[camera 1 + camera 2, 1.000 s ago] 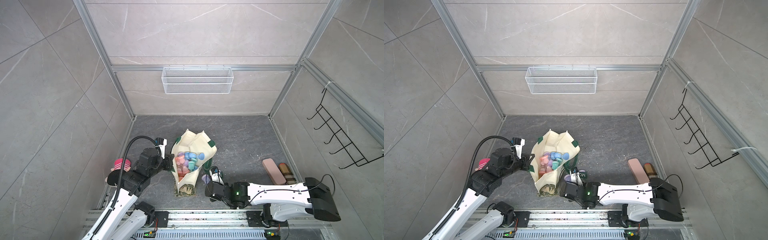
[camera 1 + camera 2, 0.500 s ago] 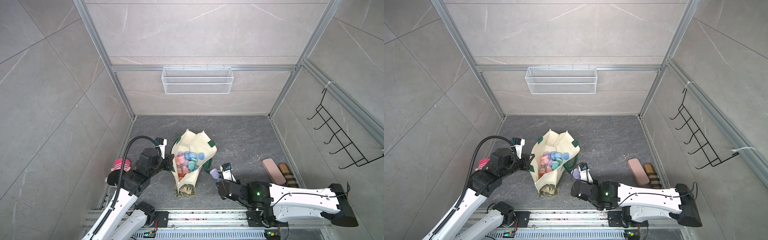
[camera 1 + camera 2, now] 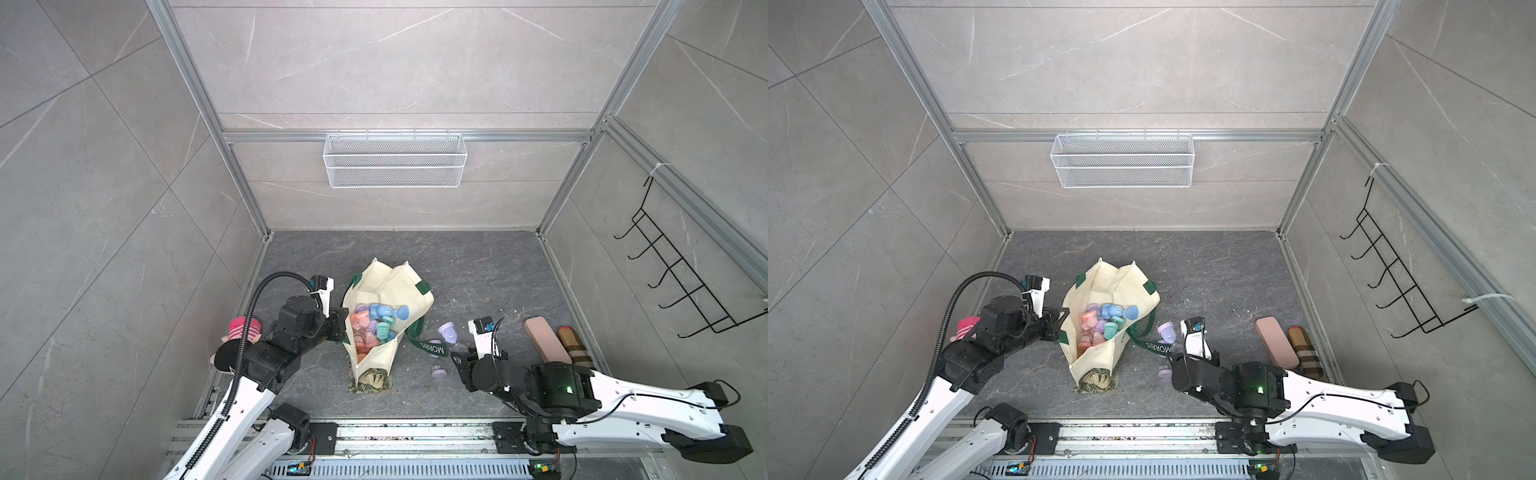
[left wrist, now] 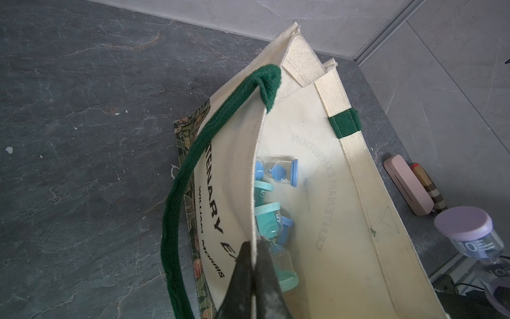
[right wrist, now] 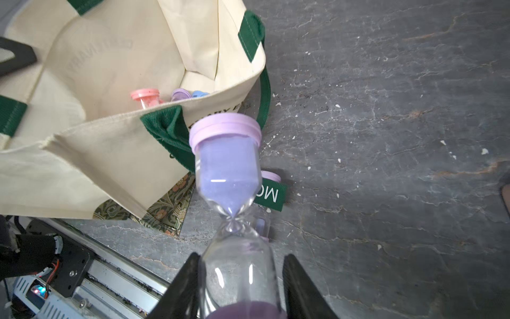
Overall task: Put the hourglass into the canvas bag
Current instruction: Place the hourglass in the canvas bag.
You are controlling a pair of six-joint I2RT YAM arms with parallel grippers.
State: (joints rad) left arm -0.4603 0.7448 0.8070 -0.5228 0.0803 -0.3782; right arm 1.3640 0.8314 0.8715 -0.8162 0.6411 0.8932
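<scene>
**Just outside the bag's mouth: hourglass gripped, drop still to come**

Beside the canvas bag [image 3: 376,361], on the side where its strap trails, the right tool [image 5: 240,281] is clamped on the lower end of a lilac hourglass [image 5: 229,171]. The hourglass is carried clear of the table [image 3: 478,270]. Its capped upper end points toward the bag's rim but is not over the opening.

On the opposite rim the left tool [image 4: 252,262] is closed flat, pinching the canvas and holding the mouth spread.

The pick looks done, and the bag stands open and ready. A heap of coloured hourglasses [image 3: 376,322] already lies inside. What seems left is to carry the held one over the rim, lower it and let go.

A second lilac hourglass [image 3: 437,371] lies on the table, partly under the MORRIS strap [image 3: 434,350], so it may need the same trip afterwards.
</scene>
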